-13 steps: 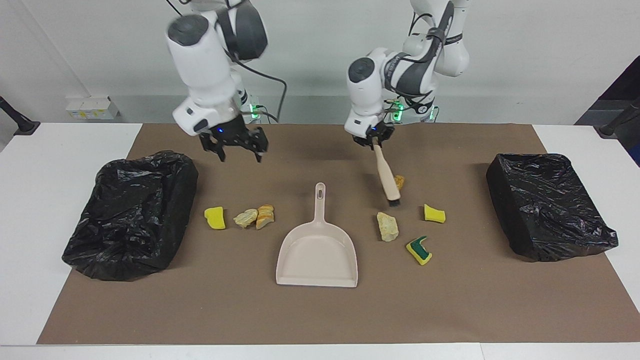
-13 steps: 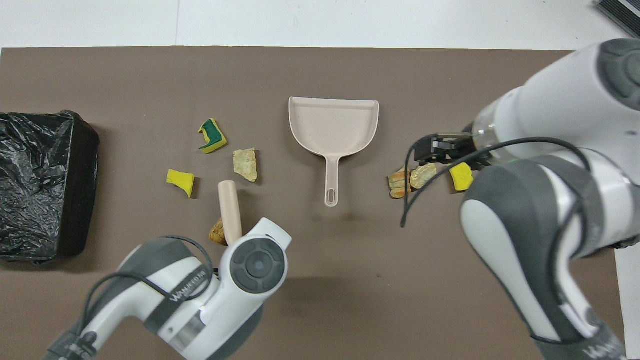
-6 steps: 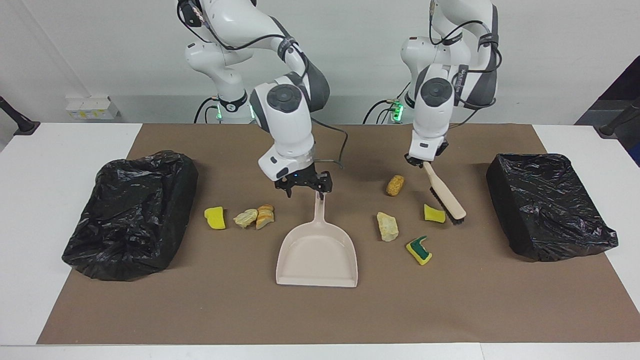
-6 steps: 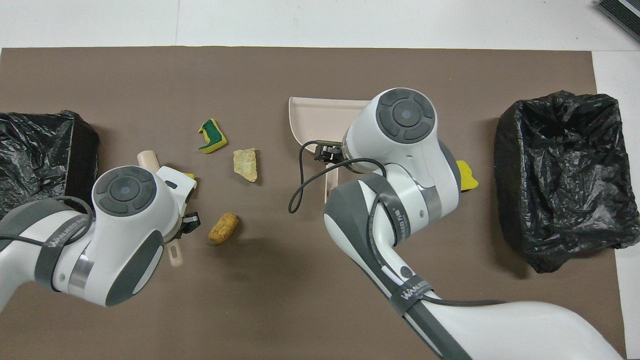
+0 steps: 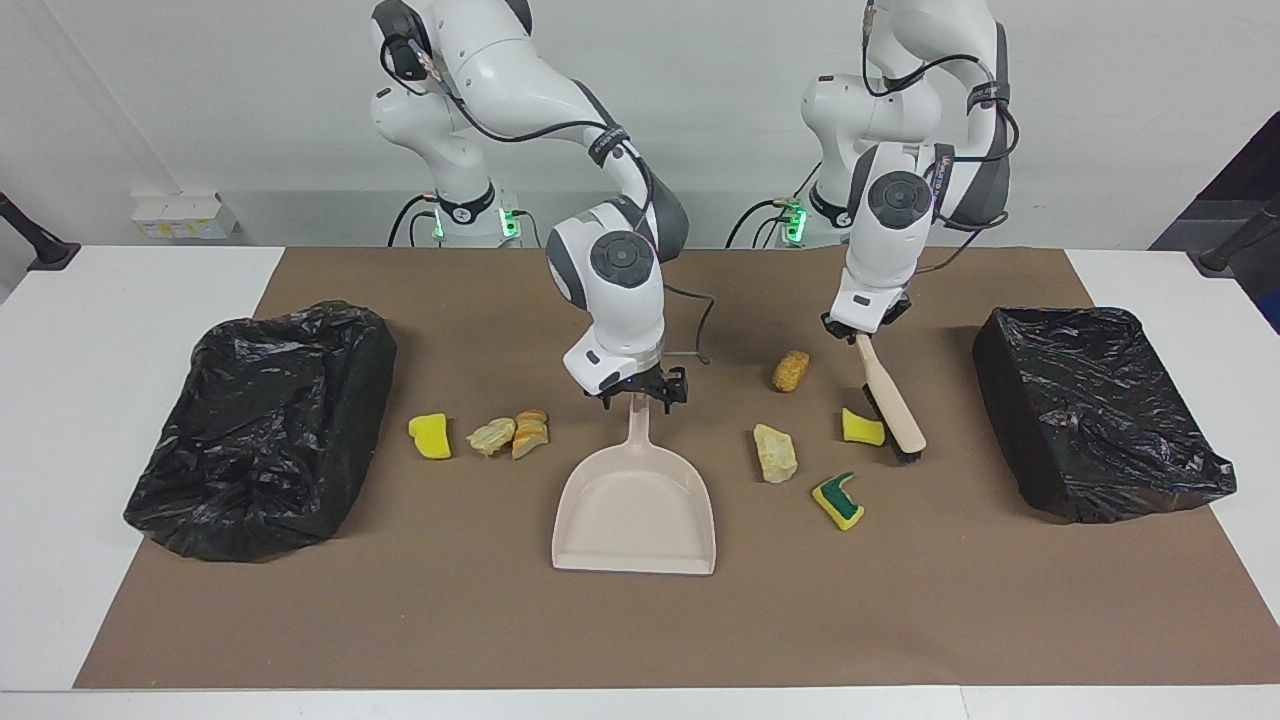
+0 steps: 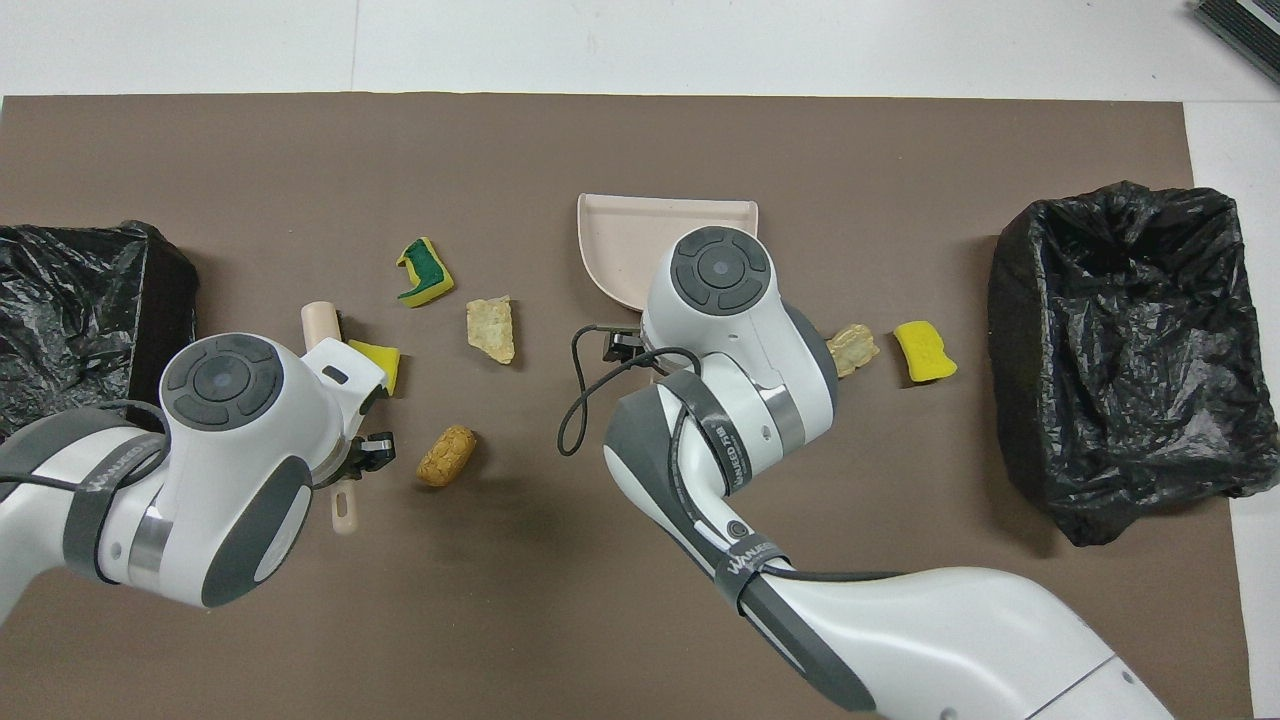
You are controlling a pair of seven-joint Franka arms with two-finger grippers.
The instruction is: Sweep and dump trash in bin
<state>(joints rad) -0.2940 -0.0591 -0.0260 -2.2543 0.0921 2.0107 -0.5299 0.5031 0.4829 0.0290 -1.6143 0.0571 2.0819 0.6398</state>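
1. The trash lies loose on the brown paper mat [image 5: 900,600] in two clusters, one on each side of the beige plastic dustpan [image 5: 634,520].
2. Toward the right arm's end: a plain yellow sponge piece [image 5: 430,436], a pale crusty chunk [image 5: 491,436] touching a tan-orange bread-like chunk [image 5: 531,432].
3. Toward the left arm's end: a small orange-brown bread roll [image 5: 790,370] nearest the robots, a pale bread-like chunk [image 5: 775,452] farther out, a green-backed yellow sponge piece [image 5: 838,501] farthest from the robots, and a small yellow sponge wedge [image 5: 862,428].
4. The left hand [image 5: 866,331] is clamped on the handle of the beige wooden brush [image 5: 890,396]. The brush slants down to the mat, its dark bristles right beside the small yellow sponge wedge; I cannot tell whether they touch it.
5. The right hand [image 5: 640,389] hangs over the tip of the dustpan's handle with its fingers spread apart either side of it, gripping nothing.
6. The dustpan lies flat mid-mat, handle toward the robots, pan empty.
7. A black plastic-lined bin [image 5: 265,425] sits at the right arm's end of the mat, and a second black-lined bin [image 5: 1095,410] at the left arm's end.
8. The white bench [image 5: 60,400] shows around the mat's edges.
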